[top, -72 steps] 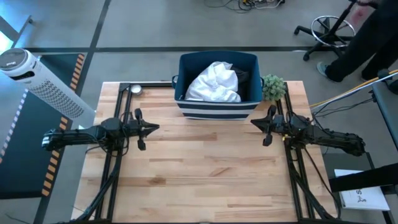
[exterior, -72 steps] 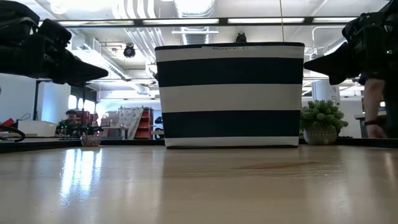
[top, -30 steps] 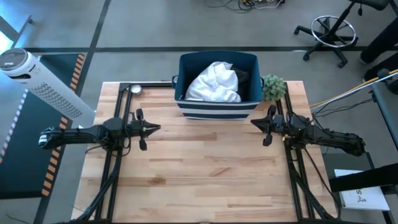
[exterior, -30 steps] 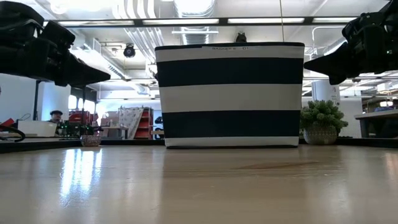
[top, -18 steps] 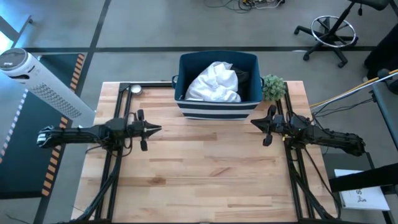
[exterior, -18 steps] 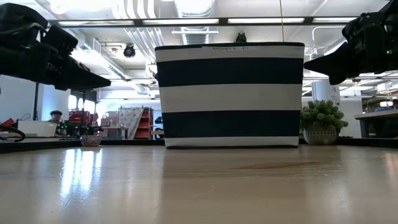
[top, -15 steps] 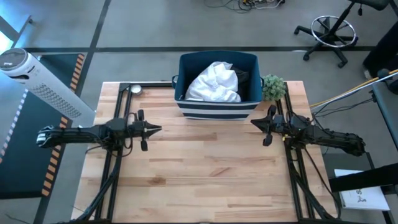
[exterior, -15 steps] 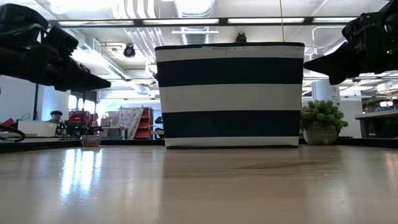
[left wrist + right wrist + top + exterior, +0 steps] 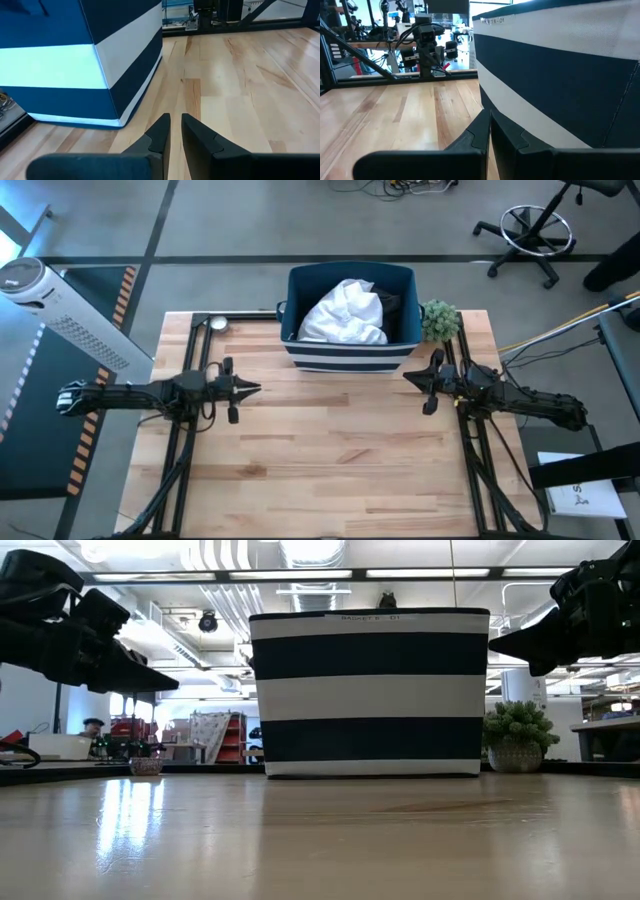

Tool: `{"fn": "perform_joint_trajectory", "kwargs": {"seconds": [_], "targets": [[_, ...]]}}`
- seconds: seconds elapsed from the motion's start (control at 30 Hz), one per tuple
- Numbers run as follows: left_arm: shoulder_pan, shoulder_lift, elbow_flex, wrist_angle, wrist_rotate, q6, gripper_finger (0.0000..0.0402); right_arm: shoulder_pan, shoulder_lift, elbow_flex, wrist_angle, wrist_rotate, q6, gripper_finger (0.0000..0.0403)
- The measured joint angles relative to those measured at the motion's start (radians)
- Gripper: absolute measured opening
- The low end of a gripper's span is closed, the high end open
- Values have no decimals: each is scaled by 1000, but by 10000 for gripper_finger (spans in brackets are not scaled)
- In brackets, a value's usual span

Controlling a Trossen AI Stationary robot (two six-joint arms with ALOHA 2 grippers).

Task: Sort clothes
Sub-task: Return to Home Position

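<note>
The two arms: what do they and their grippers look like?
Both the left arm and the right arm are slim, black, jointed tubes. The left gripper and the right gripper each have two dark, angular fingers that taper to wedge tips. The left arm has a pale patch at its outer end.

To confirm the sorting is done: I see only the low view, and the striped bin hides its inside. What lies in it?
Observer: A white garment lies on top in the bin, a dark grey garment beside it.
Operator: Are the grippers above the bin?
Observer: No. The left gripper and the right gripper hang over the table, short of it.
Operator: Jaws holding anything?
Observer: Nothing. Right jaws touch; left stand a slit apart.
</note>
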Motion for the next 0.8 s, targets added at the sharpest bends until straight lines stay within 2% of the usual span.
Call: {"fn": "perform_joint_trajectory", "kwargs": {"seconds": [0.37,0.8], "targets": [[0,28,0,0,0,0,22,0,0,0,0,0,0,0],[0,46,0,0,0,0,37,0,0,0,0,0,0,0]]}}
